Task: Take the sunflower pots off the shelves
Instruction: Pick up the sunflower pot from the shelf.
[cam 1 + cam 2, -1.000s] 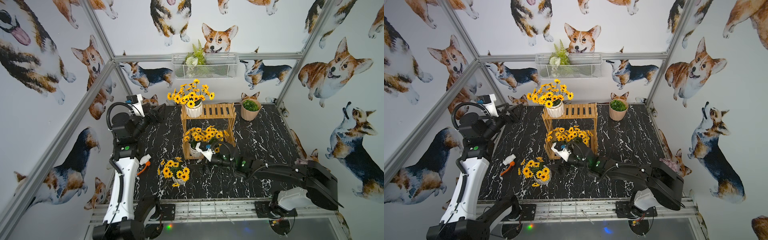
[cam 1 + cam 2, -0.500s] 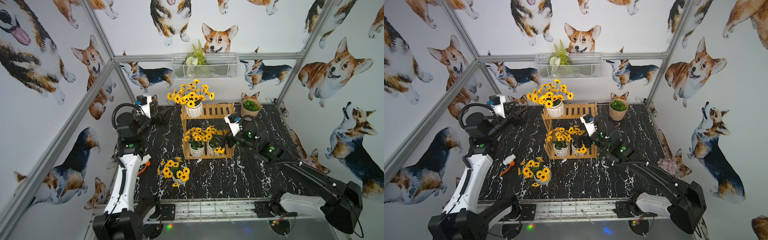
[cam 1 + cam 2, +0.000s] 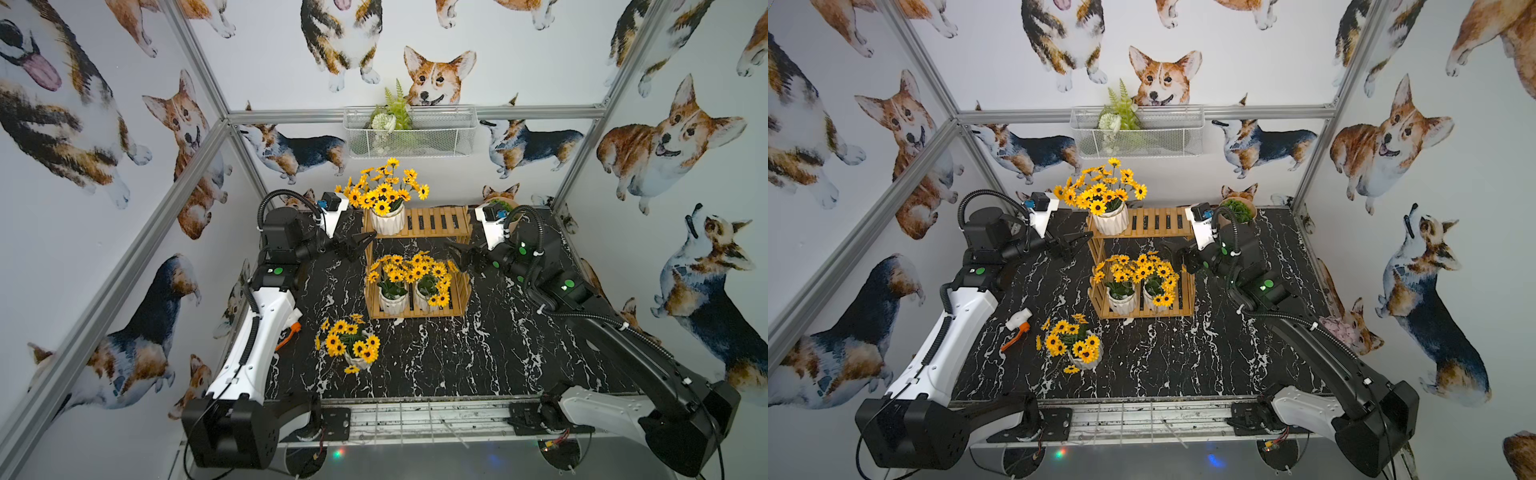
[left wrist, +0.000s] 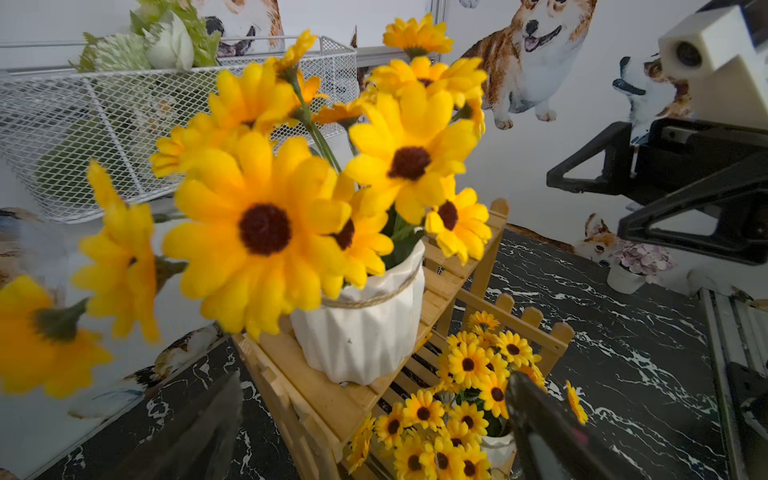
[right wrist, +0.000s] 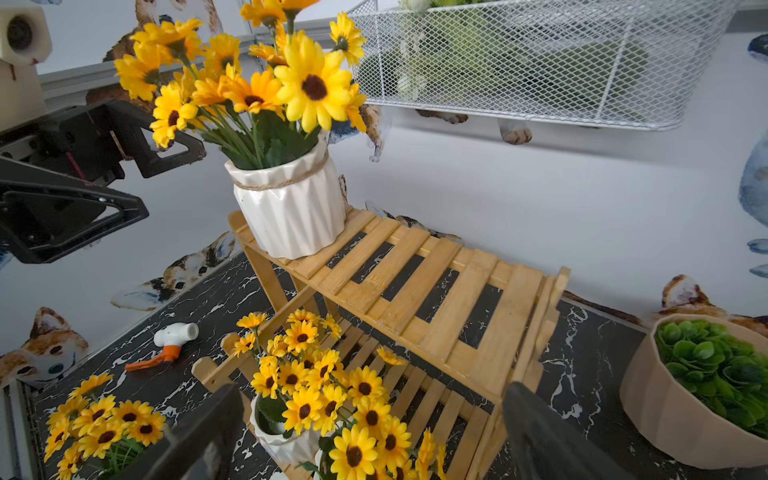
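The light-wood shelves [image 3: 436,220] stand at mid-table. One sunflower pot [image 3: 387,218] sits on the left end of the top board, close up in the left wrist view [image 4: 361,332]. Two more pots [image 3: 392,301] [image 3: 426,299] share the lower board. Another pot [image 3: 357,357] stands on the table in front. My left gripper [image 3: 361,243] hangs open just left of the top board, near that pot, empty. My right gripper [image 3: 459,253] is open and empty at the rack's right end, above the lower board [image 5: 415,399].
A beige pot of green leaves [image 3: 507,210] stands behind my right wrist. A white wire basket [image 3: 409,133] hangs on the back wall. A white-and-orange spray nozzle [image 3: 1017,326] lies by my left arm. A small pot of pink flowers [image 3: 1337,326] sits at the right wall.
My right arm has swung from the front of the lower board round to the rack's right end, still open. My left gripper has moved right, closer to the top board.
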